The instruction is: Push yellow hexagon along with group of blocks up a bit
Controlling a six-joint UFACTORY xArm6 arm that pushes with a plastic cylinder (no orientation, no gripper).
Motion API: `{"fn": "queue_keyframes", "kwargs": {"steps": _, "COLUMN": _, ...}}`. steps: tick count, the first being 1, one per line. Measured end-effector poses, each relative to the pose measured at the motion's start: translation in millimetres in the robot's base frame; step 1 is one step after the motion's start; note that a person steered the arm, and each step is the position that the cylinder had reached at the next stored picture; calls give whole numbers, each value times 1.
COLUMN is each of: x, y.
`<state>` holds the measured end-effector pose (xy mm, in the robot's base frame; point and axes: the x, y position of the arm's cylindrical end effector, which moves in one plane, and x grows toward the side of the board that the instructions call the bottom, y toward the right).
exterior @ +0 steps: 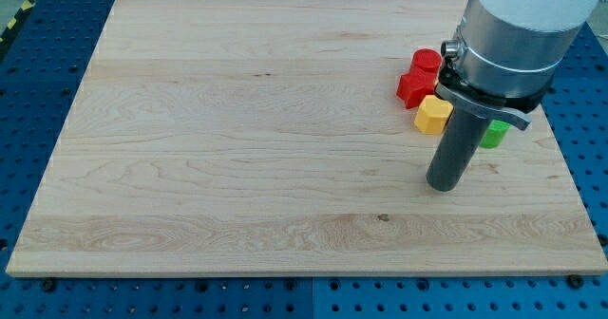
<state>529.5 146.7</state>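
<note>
The yellow hexagon (432, 115) lies on the wooden board (237, 139) at the view's right. It touches a red block (413, 88) of star-like shape above and to its left. A red cylinder (427, 61) sits just above that. A green block (494, 134) shows to the right, partly hidden by the arm; its shape cannot be made out. My tip (444, 185) rests on the board just below the yellow hexagon and slightly to its right, apart from it.
The arm's large grey-white body (518, 29) hangs over the view's top right and hides part of the board and the block group. The board's right edge (570, 177) is near the green block. Blue pegboard surrounds the board.
</note>
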Motion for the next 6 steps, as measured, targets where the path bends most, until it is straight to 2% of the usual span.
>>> {"fn": "queue_keyframes", "kwargs": {"steps": 3, "x": -6, "y": 0}}
{"fn": "queue_keyframes", "kwargs": {"steps": 6, "x": -81, "y": -16}}
